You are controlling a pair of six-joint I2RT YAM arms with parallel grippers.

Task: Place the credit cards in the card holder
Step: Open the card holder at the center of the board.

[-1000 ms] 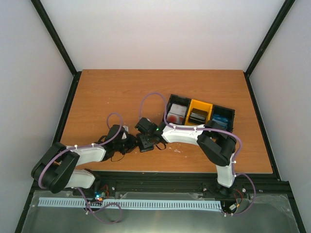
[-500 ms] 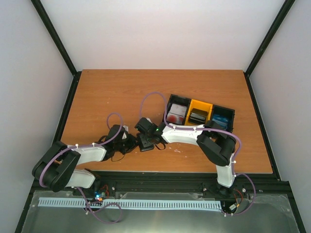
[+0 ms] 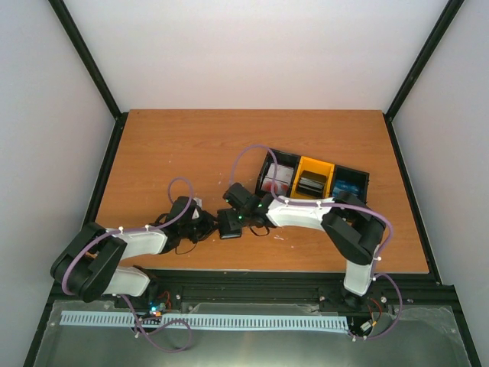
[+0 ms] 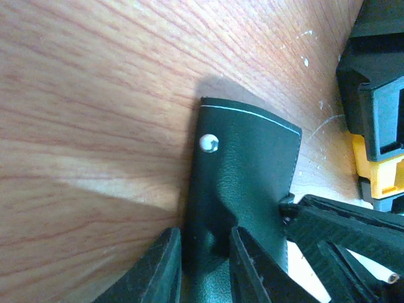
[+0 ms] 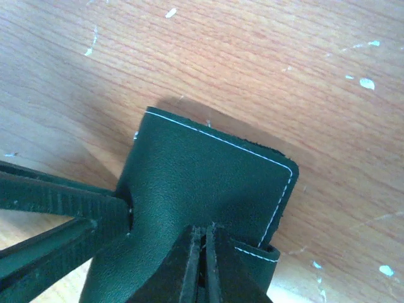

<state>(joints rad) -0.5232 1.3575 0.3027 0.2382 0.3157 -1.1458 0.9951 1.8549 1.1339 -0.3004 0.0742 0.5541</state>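
Near the table's (image 3: 168, 153) near edge, the card holder (image 3: 229, 224) lay between both arms, the left gripper (image 4: 205, 246) clamping its fold from the left and the right gripper (image 5: 203, 235) closed tight on its flap opposite.

A wooden surface (image 3: 176, 145) with reddish-brown grain fills an enclosure of white walls (image 3: 260, 53) and black frame posts (image 3: 88, 61). Towards its right side sits a joined row of three plastic trays: a black tray (image 3: 281, 154), a yellow tray (image 3: 318, 160) in the middle, and another black tray (image 3: 353, 170). Small white specks (image 5: 366, 82) dot the wood. Along the near edge run a black rail (image 3: 252, 284), a white slotted strip (image 3: 206, 321) and a grey metal plate (image 3: 252, 348).
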